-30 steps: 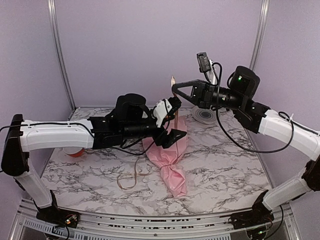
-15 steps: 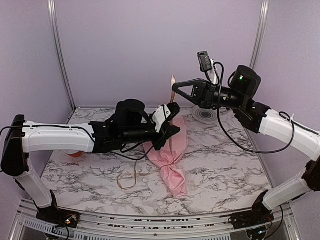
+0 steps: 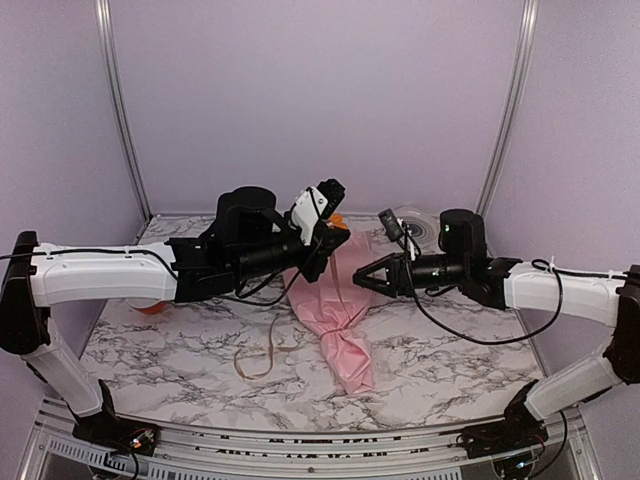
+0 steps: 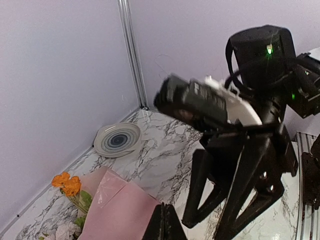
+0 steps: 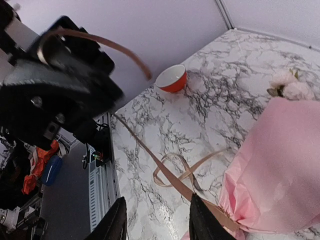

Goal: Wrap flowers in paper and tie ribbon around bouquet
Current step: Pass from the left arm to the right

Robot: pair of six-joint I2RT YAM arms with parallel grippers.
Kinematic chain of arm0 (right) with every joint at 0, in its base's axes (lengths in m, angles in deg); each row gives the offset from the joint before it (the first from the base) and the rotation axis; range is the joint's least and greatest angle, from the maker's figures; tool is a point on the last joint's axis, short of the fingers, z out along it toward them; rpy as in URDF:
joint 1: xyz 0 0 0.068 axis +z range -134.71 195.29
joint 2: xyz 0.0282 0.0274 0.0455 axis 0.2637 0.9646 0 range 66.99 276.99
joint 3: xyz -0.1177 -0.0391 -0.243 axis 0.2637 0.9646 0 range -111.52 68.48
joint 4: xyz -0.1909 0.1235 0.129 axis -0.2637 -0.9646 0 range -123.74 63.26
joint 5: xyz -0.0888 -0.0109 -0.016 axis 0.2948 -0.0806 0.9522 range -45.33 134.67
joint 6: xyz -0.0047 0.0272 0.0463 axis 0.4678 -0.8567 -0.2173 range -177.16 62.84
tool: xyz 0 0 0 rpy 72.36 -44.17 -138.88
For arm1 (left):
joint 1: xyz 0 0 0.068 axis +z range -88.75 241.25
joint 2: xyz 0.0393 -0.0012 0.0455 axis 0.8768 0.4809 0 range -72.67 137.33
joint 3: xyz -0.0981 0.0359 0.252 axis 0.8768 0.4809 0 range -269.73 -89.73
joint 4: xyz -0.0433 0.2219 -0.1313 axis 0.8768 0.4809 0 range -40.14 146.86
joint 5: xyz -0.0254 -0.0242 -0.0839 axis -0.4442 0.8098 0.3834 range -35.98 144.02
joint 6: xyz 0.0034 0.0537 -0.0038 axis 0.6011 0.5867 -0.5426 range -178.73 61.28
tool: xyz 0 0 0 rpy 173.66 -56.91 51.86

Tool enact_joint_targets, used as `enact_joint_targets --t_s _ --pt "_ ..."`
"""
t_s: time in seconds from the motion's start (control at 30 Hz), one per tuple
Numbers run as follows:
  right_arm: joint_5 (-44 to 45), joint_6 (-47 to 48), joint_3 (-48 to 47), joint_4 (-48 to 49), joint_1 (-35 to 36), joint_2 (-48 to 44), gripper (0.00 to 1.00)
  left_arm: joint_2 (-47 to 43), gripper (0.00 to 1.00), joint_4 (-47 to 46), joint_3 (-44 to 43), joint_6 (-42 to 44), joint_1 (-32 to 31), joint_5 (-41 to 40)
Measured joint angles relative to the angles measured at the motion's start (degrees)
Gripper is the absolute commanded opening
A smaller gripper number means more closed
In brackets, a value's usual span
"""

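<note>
The bouquet point(image 3: 342, 305) lies mid-table, a pink paper point(image 5: 280, 165) cone with pale roses point(image 5: 290, 87) and an orange bloom point(image 4: 66, 183) at its far, wide end. The tan ribbon point(image 5: 165, 172) runs taut from the cone's narrow part up to my left gripper point(image 3: 335, 232), which is shut on it, a short curl of ribbon sticking out past the jaws. A slack loop of ribbon point(image 3: 265, 352) lies on the marble left of the cone. My right gripper point(image 3: 360, 279) hovers well above the table just right of the cone, open; the taut ribbon passes close to one of its fingers point(image 5: 200, 220).
A round white-grey disc point(image 3: 415, 225) lies at the back right by the wall. An orange bowl point(image 5: 172, 79) stands at the left, partly under my left forearm. Marble table point(image 3: 450, 340); purple walls close off three sides.
My left gripper closed on the ribbon and rose toward the back. My right gripper let go of the ribbon end, opened and dropped from high up to beside the cone.
</note>
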Motion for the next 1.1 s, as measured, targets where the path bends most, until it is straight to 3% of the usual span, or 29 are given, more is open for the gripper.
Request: enact_joint_targets --t_s 0.13,0.43,0.87,1.1 --pt "1.31 0.37 6.71 -0.15 0.0 2.62 0.23 0.0 0.0 -0.02 -0.37 -0.2 0.0 -3.91" --pt "3.87 -1.16 13.62 8.46 5.44 11.13 0.04 0.07 0.0 -0.24 -2.25 -0.5 0.28 -9.46" --pt "9.66 1.49 13.9 10.14 6.4 24.37 0.0 1.22 0.0 0.11 -8.13 -0.46 0.13 -9.73" --pt "10.23 1.81 14.36 9.86 6.51 22.43 0.02 2.05 0.0 0.72 -9.16 -0.46 -0.28 -8.26"
